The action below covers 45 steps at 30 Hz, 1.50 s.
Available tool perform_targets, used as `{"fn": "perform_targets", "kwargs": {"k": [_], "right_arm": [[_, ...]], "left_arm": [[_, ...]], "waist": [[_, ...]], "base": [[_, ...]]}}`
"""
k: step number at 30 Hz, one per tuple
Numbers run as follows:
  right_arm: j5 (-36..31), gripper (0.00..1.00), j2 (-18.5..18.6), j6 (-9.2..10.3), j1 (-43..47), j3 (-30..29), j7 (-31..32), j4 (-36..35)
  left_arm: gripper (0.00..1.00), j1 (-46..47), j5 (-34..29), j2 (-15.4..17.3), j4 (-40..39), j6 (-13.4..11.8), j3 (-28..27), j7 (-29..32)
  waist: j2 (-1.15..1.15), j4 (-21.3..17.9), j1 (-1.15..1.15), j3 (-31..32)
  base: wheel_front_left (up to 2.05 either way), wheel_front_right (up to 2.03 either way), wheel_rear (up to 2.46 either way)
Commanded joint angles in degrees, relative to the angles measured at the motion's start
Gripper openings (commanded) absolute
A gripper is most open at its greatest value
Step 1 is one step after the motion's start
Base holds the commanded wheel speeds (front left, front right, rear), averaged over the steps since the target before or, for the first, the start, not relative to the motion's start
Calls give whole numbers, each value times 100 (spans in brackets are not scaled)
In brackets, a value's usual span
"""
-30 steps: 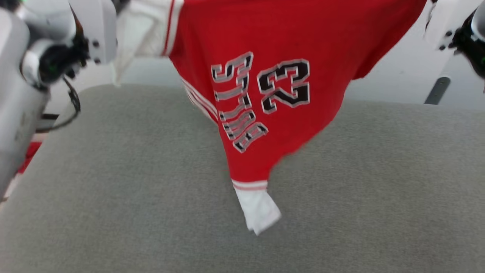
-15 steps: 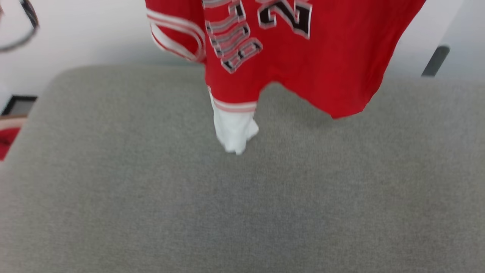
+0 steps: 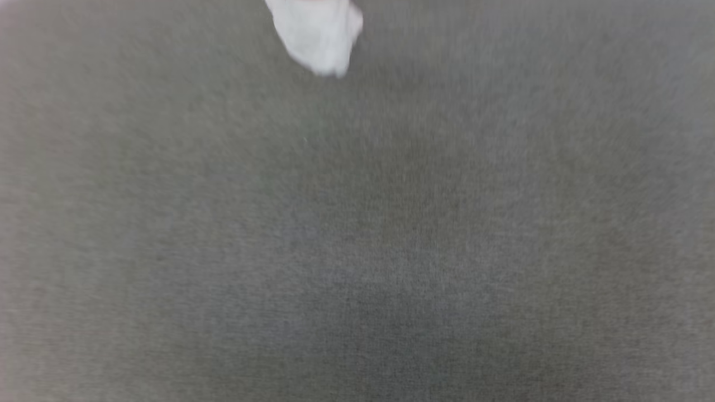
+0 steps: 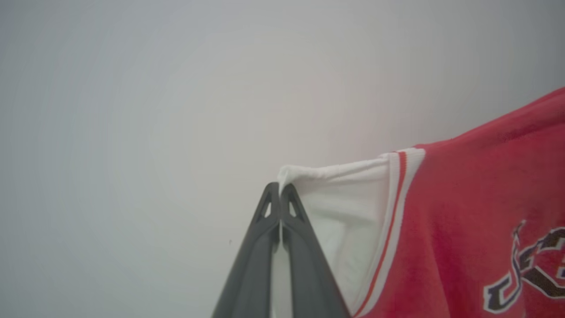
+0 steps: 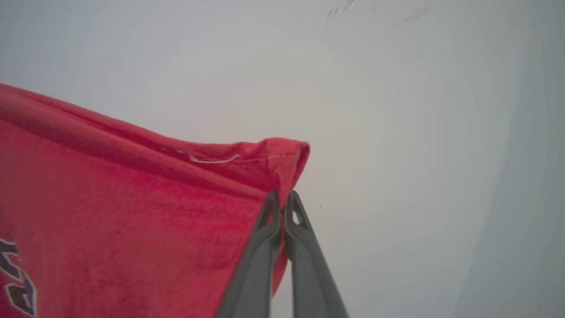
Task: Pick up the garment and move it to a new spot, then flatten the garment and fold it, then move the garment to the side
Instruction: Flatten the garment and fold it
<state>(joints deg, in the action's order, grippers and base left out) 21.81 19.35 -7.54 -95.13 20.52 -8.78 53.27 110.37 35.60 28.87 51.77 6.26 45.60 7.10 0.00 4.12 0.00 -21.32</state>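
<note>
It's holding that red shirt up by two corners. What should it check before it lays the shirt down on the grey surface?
1. The left gripper is shut on the white sleeve of the garment: ok.
2. The right gripper is shut on a red corner: ok.
3. Cloth spread evenly between the grips: cannot tell, the middle is out of sight.
4. The hanging sleeve is off the grey surface: cannot tell, too blurred.
5. Head view sharp enough to aim: not ok, smeared.
</note>
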Motion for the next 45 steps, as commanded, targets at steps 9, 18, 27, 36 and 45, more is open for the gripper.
{"fn": "perform_targets", "kwargs": {"k": [9, 18, 27, 36, 45], "right_arm": [[-1247, 0, -89, 10, -386, -1036, -639, -40], [-2244, 0, -536, 9, 371, -1970, -634, -639], [-2570, 0, -837, 9, 721, -2158, -636, -271], [-2289, 0, -775, 9, 800, -1839, -635, -390], [-1537, 0, -314, 9, 1189, -1129, -636, -416]], "left_arm": [[0, 848, -312, -415, 595, -235, -91, -1759], [0, 476, -199, -860, 1152, -88, -48, -2145], [0, -206, -48, -1344, 1811, -28, 61, -2098], [0, -311, -22, -1330, 1761, 114, 285, -2126], [0, -974, 584, -672, 590, 118, 1080, -1791]], "waist": [[0, 40, 0, -2084], [0, 297, 0, -2647], [0, 363, 0, -2557], [0, 497, 0, -2275], [0, 634, 0, -1764]], "base": [[0, 0, 0], [0, 0, 0], [0, 0, 0], [0, 0, 0], [0, 0, 0]]}}
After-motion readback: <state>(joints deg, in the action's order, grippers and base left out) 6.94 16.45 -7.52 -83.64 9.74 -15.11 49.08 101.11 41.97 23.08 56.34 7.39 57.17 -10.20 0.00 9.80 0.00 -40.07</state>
